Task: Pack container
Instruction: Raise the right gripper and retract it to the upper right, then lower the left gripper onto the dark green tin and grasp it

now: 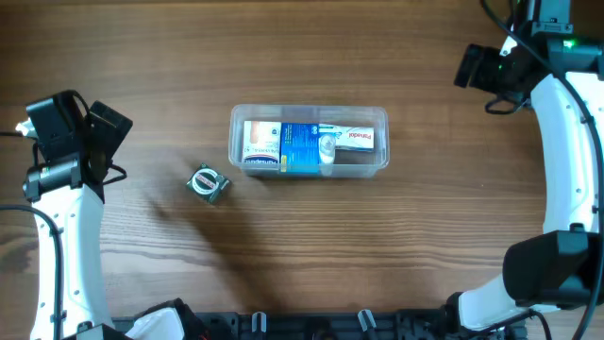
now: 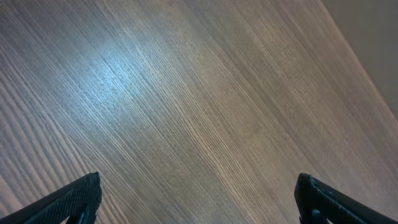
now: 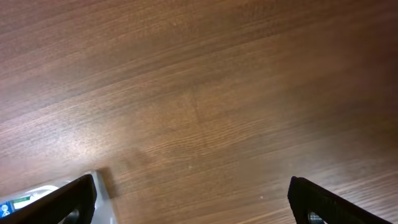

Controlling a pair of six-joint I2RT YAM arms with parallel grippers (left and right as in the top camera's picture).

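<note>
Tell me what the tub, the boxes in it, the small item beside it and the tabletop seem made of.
Container: clear, glossy plastic; contents show through its walls. Boxes: printed cardboard, apparently, with flat faces and lettering. Small item: possibly shiny metal or foil; too small to tell. Table: wood grain, satin sheen; solid or laminate unclear.

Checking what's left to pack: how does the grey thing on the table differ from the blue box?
The blue box lies inside the container; the grey thing sits on the table outside it, off its left end. The box is bigger and rectangular; the grey thing is small with a round face. Neither is being held.
</note>
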